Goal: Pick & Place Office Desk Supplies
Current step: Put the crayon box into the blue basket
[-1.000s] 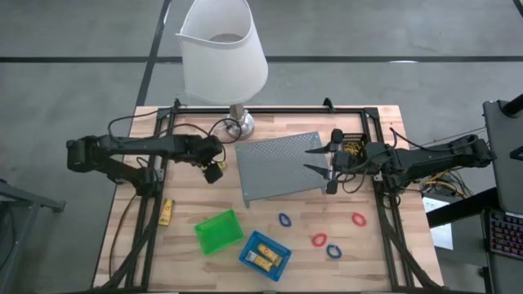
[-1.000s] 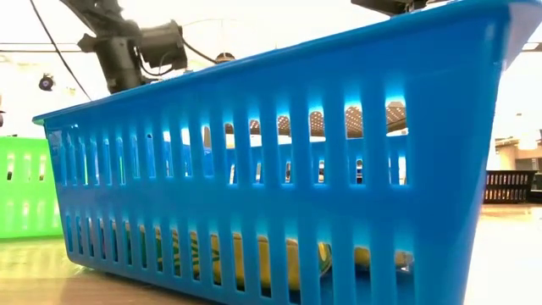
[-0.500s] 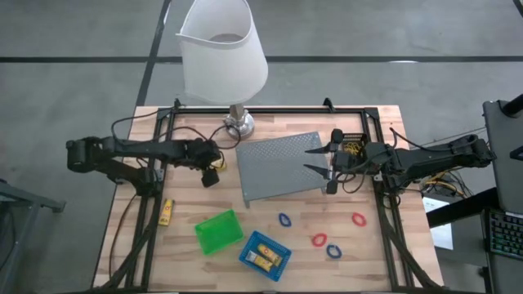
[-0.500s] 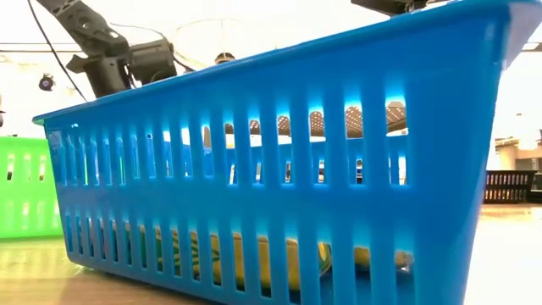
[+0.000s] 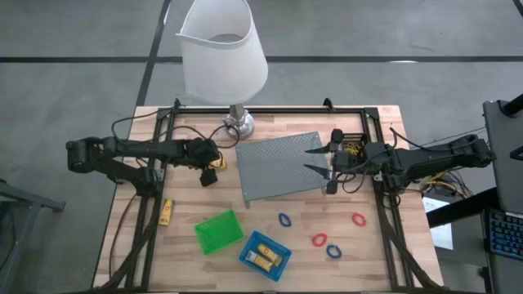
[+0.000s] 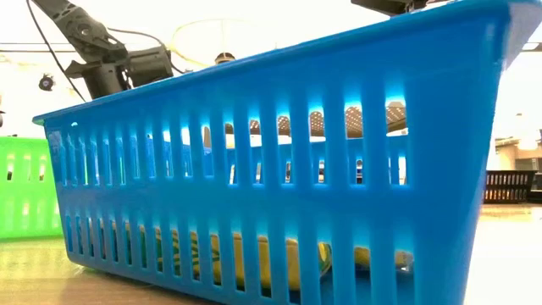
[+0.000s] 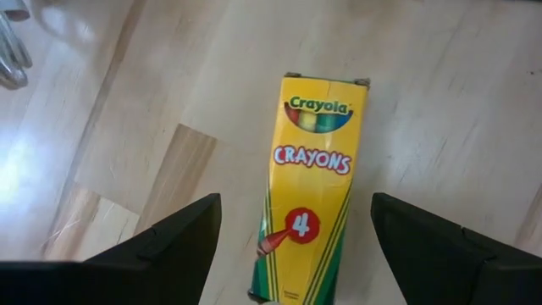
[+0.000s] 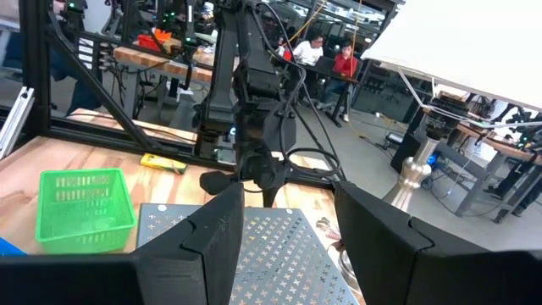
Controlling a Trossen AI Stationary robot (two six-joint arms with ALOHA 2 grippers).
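While the left gripper (image 7: pixel 292 254) hangs with its fingers spread on both sides of the yellow crayon box (image 7: pixel 313 182), which lies flat on the table (image 7: pixel 457 102) directly under it, it should descend straight and close across the narrow width, I think.

Left gripper (image 5: pixel 215 164) has lowered toward the crayon box

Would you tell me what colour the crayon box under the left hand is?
Yellow crayon box, clearest in the left wrist view.

Glossy cardboard crayon box (image 7: pixel 312 186) on smooth pale wooden table (image 7: pixel 440 102)
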